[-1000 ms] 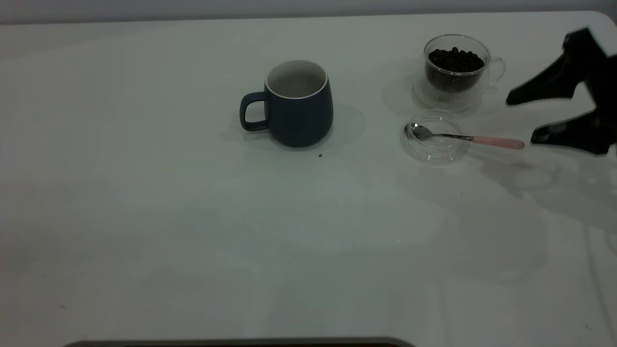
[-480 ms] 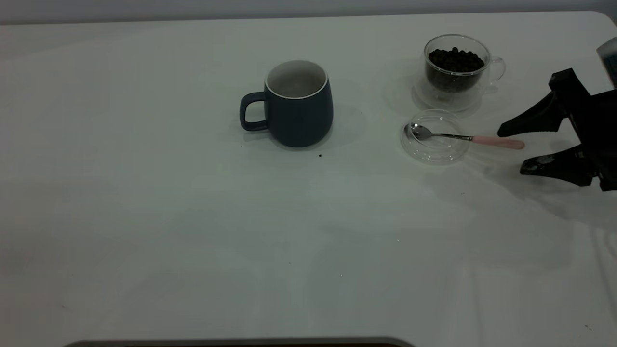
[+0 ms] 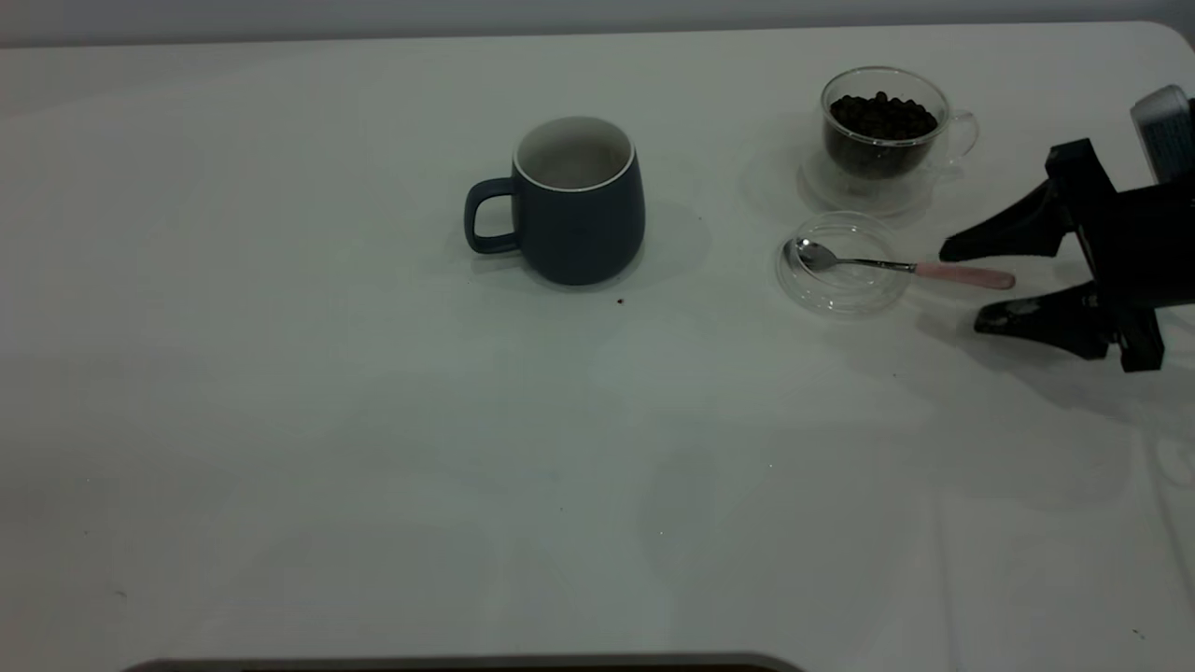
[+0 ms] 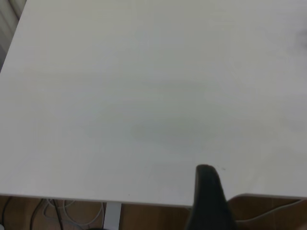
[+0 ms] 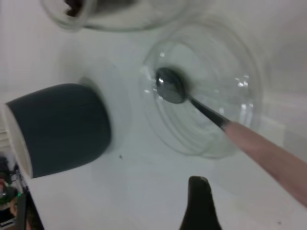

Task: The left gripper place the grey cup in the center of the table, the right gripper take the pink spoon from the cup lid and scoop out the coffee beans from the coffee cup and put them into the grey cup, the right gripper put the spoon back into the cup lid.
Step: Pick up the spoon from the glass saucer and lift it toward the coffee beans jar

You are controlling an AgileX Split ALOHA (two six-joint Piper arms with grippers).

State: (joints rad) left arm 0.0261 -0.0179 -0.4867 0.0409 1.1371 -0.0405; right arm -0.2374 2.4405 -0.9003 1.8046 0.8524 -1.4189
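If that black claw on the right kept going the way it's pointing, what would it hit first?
Most likely the pink spoon: its handle end lies between the right gripper's open fingertips, with the cup lid just beyond. Height is unclear.

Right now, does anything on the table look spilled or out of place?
One small dark speck, possibly a stray bean, lies on the white table just in front of the blue-grey ceramic mug. Otherwise nothing stands out.

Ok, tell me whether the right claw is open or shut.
Open. The right claw has its two black jaws spread wide apart, flanking the end of the pink spoon handle without touching it.
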